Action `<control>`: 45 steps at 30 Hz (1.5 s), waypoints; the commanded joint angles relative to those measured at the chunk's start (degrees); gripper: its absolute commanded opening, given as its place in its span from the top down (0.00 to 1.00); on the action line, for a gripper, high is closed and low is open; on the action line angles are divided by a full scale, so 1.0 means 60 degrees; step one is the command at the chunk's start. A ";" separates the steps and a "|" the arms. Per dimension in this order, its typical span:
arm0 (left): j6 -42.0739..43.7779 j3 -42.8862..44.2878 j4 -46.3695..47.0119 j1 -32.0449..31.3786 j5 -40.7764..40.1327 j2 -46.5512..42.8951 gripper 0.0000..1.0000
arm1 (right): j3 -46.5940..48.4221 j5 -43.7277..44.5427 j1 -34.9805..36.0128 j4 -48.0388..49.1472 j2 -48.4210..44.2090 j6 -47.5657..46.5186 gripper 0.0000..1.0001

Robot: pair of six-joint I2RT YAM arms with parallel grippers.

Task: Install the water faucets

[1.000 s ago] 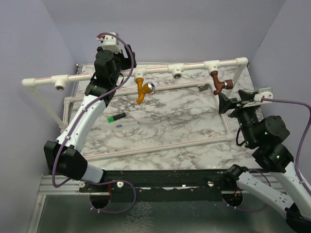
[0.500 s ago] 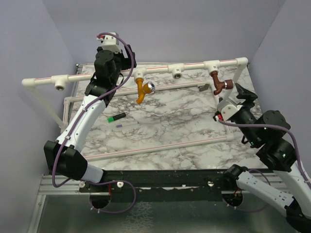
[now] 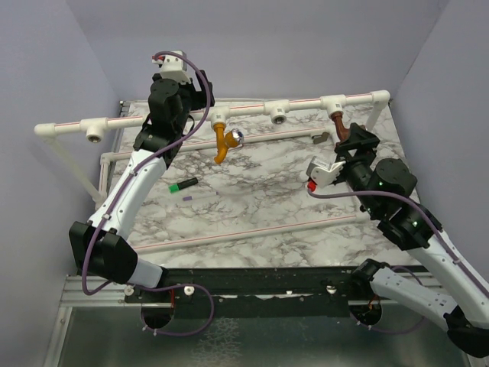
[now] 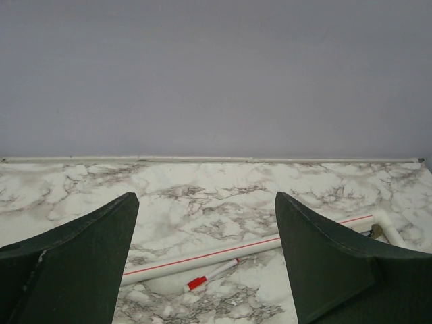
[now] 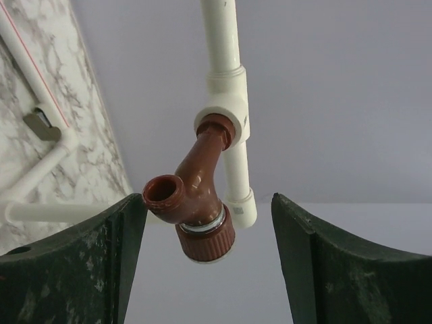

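Well, the long white plastic pipe rail crosses the upper frame. The left gripper gapes wide, empty, upper left. The right gripper stands wide, jaws flanking the dark reddish-brown curved plastic tap hanging centre-frame from a white T-fitting. It looks light, stiff, glossy, likely slippery; I'd grip its round knob. The orange-yellow curved plastic tap hangs mid-rail.

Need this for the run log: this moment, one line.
left gripper: open | right gripper: open, facing brown faucet | yellow faucet: on pipe

Orange faucet: curved, silver knob, spout down. Brown faucet: curved. Both hang from the pipe.
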 commanded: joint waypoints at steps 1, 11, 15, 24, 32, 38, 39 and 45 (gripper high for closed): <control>-0.0196 -0.0871 -0.2296 -0.0264 0.1044 0.1057 0.17 | -0.0878 0.1292 0.0037 0.1969 0.0243 -0.1433 0.21; -0.0217 -0.0871 -0.2296 -0.0264 0.1089 0.1042 0.17 | -0.1308 0.2366 0.0037 0.4174 0.1042 -0.1502 0.34; -0.0219 -0.0875 -0.2296 -0.0264 0.1089 0.1035 0.17 | -0.1375 0.2855 0.0037 0.4465 0.1247 -0.1311 0.43; -0.0221 -0.0871 -0.2295 -0.0264 0.1089 0.1042 0.17 | -0.1355 0.3187 0.0038 0.4214 0.1512 0.0754 1.00; -0.0232 -0.0871 -0.2296 -0.0264 0.1103 0.1057 0.16 | -0.1466 0.3158 0.0037 0.4690 0.1516 0.3924 1.00; -0.0217 -0.0871 -0.2292 -0.0264 0.1089 0.1028 0.16 | -0.1366 0.3258 0.0037 0.4954 0.1537 0.6579 1.00; -0.0217 -0.0871 -0.2295 -0.0264 0.1089 0.1027 0.16 | -0.1386 0.3236 0.0037 0.4992 0.1505 0.7005 1.00; -0.0219 -0.0871 -0.2295 -0.0264 0.1103 0.1027 0.17 | -0.1370 0.3116 0.0037 0.5232 0.1214 0.9776 1.00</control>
